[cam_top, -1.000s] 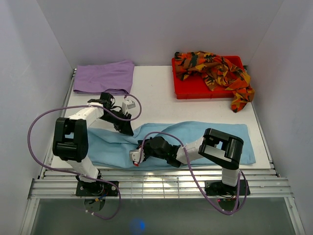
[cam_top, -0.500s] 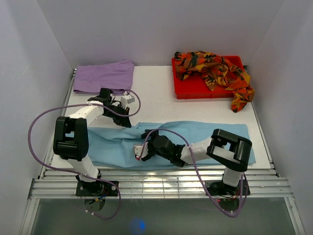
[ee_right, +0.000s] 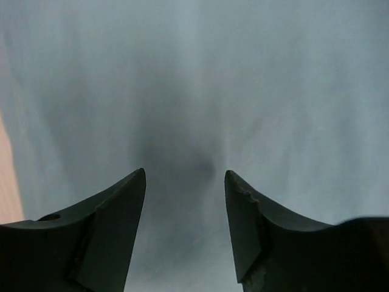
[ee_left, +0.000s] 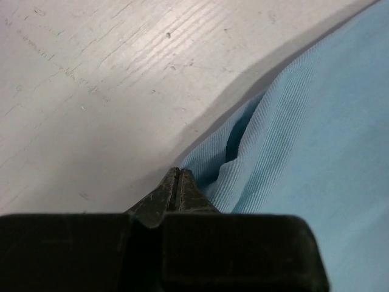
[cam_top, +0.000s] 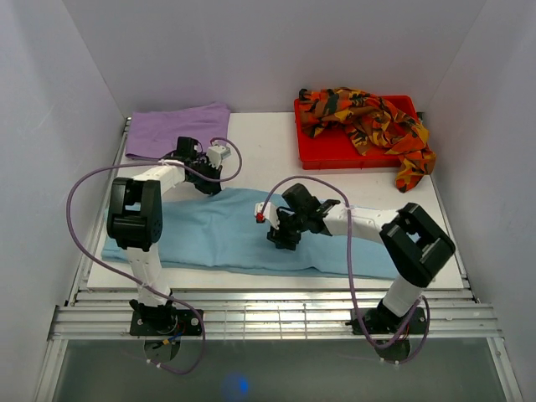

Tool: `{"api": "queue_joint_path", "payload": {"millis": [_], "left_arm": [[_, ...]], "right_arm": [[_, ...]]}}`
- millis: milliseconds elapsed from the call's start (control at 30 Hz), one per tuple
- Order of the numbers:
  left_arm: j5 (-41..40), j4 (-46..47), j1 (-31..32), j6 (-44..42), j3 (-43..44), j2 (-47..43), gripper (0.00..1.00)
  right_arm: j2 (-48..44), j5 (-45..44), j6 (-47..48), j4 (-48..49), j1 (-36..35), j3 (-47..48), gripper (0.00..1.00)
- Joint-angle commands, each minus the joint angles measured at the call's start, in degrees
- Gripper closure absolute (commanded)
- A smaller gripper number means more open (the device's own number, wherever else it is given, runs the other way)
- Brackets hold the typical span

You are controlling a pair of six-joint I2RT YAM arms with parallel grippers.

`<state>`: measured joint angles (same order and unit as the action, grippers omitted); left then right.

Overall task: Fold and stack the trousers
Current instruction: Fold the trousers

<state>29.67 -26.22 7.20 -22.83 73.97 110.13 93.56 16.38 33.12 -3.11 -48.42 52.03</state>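
The light blue trousers [cam_top: 209, 239] lie spread in a long band across the front of the table. My left gripper [cam_top: 208, 182] is at their far edge, left of centre. In the left wrist view its jaws [ee_left: 177, 172] are shut, and the puckered blue hem [ee_left: 243, 152] runs into the tips, raised a little off the white table. My right gripper [cam_top: 280, 241] hovers over the middle of the trousers. In the right wrist view it [ee_right: 185, 173] stands open, with only flat blue cloth [ee_right: 194, 73] below and nothing between the fingers.
A folded lilac pair [cam_top: 178, 131] lies at the back left corner. An orange-red-black patterned pair [cam_top: 368, 117] is heaped in a red tray [cam_top: 314, 157] at the back right and spills over its right side. White walls close in three sides.
The left gripper shut on the blue hem and drew it toward the back, spreading the cloth flat. The right gripper let go, opened, and moved from the front left fold to the middle.
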Motion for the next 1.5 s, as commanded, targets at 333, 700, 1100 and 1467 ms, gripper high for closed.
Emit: {"api": "queue_joint_path", "payload": {"millis": [333,700,1100,1467], "left_arm": [[-9.55,4.42,-1.67,4.29,9.35,9.14,1.00],[-5.59,2.31,-1.58,6.83,7.15,8.35,1.00],[-6.82,0.38,-1.66,10.44,6.27,8.35,1.00],[-7.08,1.26,-1.67,10.00,5.21,7.82,1.00]], "right_arm": [[5.15,14.29,7.22,-26.07,3.78,1.92,0.76],[7.59,10.16,-6.32,-15.96,-5.18,24.07,0.62],[19.99,3.75,-7.81,-12.62,-16.61,35.33,0.57],[23.51,-3.55,-7.90,-10.24,-17.23,35.33,0.67]]}}
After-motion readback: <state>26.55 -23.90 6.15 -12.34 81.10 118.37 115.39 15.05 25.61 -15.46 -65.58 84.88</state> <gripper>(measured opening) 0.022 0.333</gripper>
